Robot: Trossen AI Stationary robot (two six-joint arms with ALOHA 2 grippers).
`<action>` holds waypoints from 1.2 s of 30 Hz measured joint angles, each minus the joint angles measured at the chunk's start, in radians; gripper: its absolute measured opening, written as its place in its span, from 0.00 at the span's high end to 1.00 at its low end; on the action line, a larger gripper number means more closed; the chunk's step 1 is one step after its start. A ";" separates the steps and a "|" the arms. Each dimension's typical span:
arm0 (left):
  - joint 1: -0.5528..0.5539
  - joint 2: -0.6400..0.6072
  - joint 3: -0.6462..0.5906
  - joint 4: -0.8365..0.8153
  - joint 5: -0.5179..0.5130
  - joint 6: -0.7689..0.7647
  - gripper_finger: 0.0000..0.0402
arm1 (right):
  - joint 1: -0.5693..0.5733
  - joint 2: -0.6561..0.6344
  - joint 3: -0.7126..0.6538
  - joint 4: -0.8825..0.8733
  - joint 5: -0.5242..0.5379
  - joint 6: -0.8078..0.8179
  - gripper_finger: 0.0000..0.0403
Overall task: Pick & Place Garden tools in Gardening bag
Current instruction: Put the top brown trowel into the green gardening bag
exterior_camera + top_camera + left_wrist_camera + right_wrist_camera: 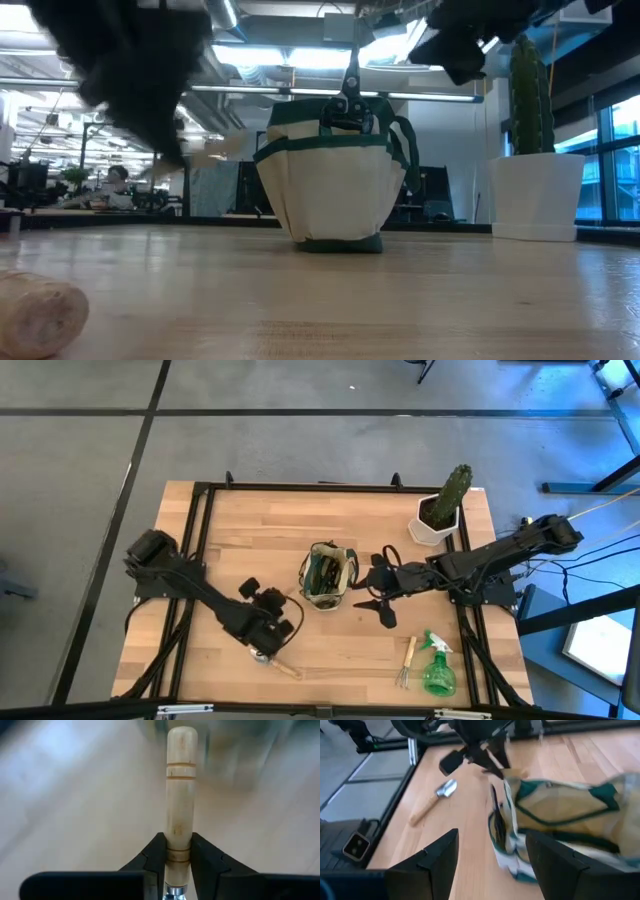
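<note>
From above, the left gripper [264,644] sits low over the front of the bench [230,540], just beyond the trowel [278,663], whose wooden handle pokes out toward the front edge. The gardening bag [329,575] stands mid-bench, near the trowel, with dark tool handles already showing inside it. The right gripper [372,592] hovers just beside the bag's far side. The hand fork [405,663] and the green spray bottle [436,668] lie together at the front right, well apart from the bag, and the cactus [446,500] in its white pot stands at the back right.

At bench height, the bag [335,180] stands upright with pruner handles [350,85] sticking out of its top. The butt of the trowel handle [38,315] lies on the bench in the near corner.

The left wrist view shows its jaws pinching another tool's handle [179,795] low down, close to the metal collar (both fingers [152,857] touch the wood).

The right wrist view shows its jaws spread wide with nothing between them; beyond lie the bag [565,820] and the trowel [432,800].

The risk, as I judge it, lies in that grip: it sits at one end of the handle, so the held tool may swing or slip on lifting. The soft bag could also tip if the tool catches its rim or the pruners inside.
</note>
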 joint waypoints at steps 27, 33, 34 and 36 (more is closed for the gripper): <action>-0.208 -0.152 -0.170 -0.189 -0.811 -0.543 0.86 | -0.101 0.518 0.875 -0.744 0.069 0.120 0.43; -0.234 -0.152 -0.299 -0.182 -0.810 -0.699 0.86 | -0.105 0.679 0.976 -0.768 0.067 0.123 0.43; -0.240 -0.152 -0.313 -0.181 -0.810 -0.725 0.86 | -0.111 0.689 0.982 -0.789 0.088 0.141 0.43; -0.252 -0.152 -0.331 -0.178 -0.809 -0.758 0.86 | -0.122 0.700 0.988 -0.804 0.126 0.176 0.43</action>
